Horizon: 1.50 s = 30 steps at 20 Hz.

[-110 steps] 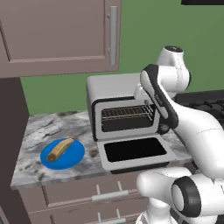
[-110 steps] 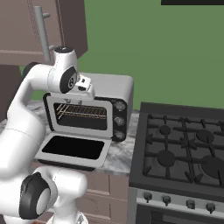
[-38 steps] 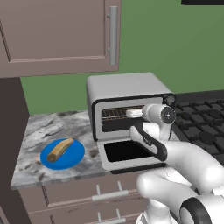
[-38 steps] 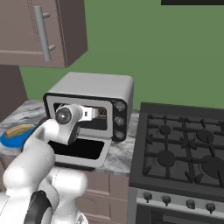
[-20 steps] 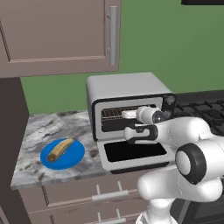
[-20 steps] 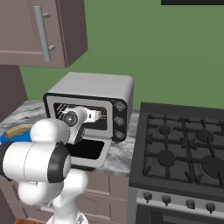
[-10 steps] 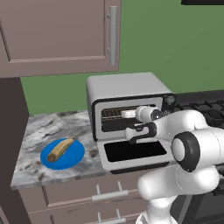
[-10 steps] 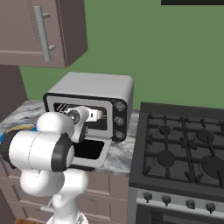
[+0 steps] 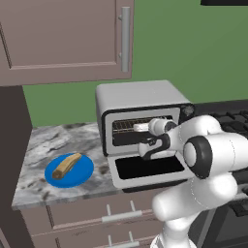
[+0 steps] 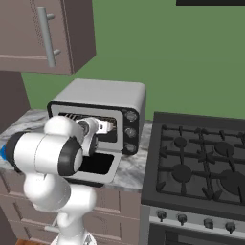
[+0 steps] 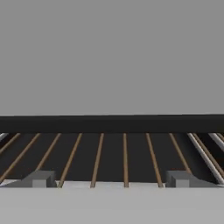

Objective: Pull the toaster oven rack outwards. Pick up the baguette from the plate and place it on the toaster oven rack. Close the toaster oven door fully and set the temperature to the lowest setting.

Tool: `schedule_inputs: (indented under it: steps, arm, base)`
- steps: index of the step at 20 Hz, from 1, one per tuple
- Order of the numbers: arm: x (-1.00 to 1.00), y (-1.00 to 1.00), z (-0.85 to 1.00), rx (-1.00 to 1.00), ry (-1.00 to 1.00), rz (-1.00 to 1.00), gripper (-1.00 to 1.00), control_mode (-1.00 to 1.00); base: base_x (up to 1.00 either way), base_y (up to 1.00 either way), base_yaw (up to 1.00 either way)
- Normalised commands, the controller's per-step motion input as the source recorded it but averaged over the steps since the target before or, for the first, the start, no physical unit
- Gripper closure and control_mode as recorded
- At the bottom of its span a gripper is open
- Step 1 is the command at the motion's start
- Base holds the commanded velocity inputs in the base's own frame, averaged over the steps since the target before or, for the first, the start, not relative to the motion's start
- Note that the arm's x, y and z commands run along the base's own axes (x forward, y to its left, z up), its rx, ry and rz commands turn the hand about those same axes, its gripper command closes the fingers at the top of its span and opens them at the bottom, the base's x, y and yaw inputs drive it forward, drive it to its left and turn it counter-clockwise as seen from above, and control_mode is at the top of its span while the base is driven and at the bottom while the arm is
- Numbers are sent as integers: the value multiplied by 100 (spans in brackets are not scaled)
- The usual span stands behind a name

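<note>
Green wall fills the back of this kitchen, with a brown cabinet hanging above a grey marble counter and a black stove off to the right side. On the counter sits the toaster oven, and the toaster oven door is folded down flat in front of it. The white robot arm reaches into the dark hole of the oven, and its gripper is right at the front edge of the toaster oven rack. From the hand view the thin brown wires of the rack run away just past the two finger tips, which stand far apart and hold nothing. The baguette lies on the blue plate, well off to the left of the gripper on the counter
</note>
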Motion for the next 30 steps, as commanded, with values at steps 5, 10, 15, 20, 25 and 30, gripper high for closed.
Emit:
schedule_inputs:
  steps: [5, 10, 15, 20, 25, 30]
  arm:
    - [-15, -1, -39, -3, 18, -5, -100, -100]
    - [-43, -1, -24, -5, 26, -5, -100, -100]
    - [-73, 0, -22, -1, 34, -4, -100, -100]
    - [-84, 0, -22, 0, 41, -8, -100, -100]
    - [-82, -1, -12, 0, 46, -10, -100, -100]
    - [-52, 0, 27, 1, 14, -5, -100, -100]
  base:
    - [0, 0, 0]
    - [0, 0, 0]
    - [0, 0, 0]
    - [0, 0, 0]
    - [0, 0, 0]
    - [0, 0, 0]
